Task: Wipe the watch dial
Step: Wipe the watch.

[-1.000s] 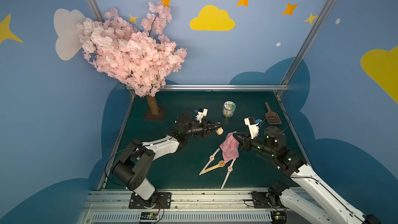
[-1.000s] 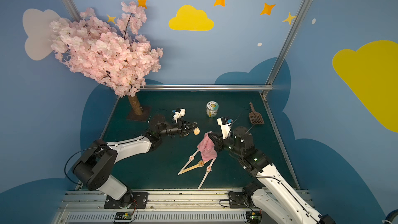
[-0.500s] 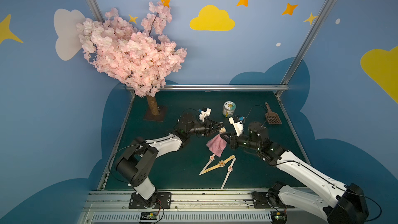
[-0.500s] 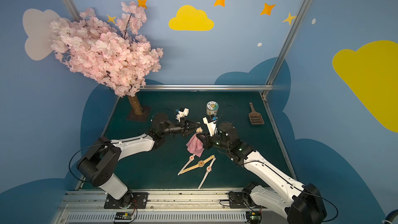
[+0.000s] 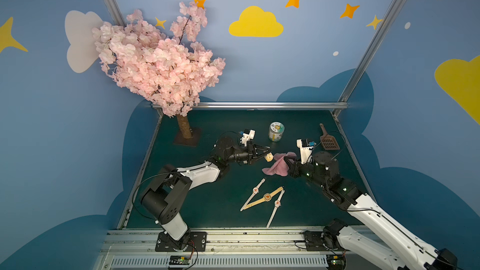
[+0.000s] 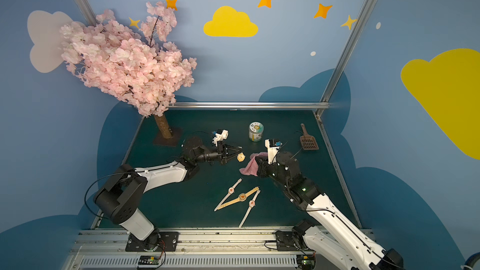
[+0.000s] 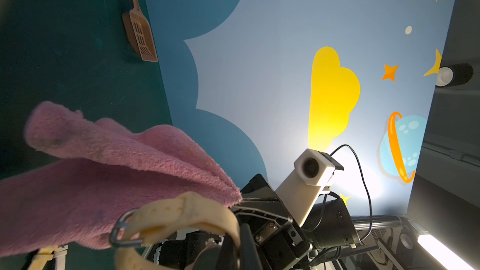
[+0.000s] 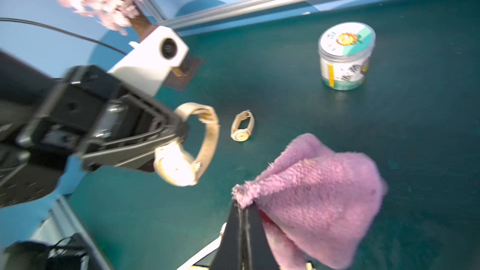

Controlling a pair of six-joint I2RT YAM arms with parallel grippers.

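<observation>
Green table (image 5: 207, 203), watches (image 5: 267, 196), jar (image 5: 276, 131), scoop (image 5: 328, 141)

The cloth (image 5: 276, 166) is pink with faint grey smudges. The watch (image 8: 179, 163) is cream, strap and dial alike. The table (image 5: 213, 203) is dark green. The jar (image 5: 276, 132) has a white-and-teal lid with a yellow sunflower. The scoop (image 5: 329, 143) is brown. The tree (image 5: 155, 61) has pale pink blossom. The walls (image 5: 298, 74) are blue with yellow clouds and orange stars.

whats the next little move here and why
Probably ease the right hand toward the left hand until the pink cloth presses on the watch dial. Both hands are shut, one pinching the cloth, the other holding the watch off the table, and the right wrist view shows a gap between cloth and dial.
</observation>
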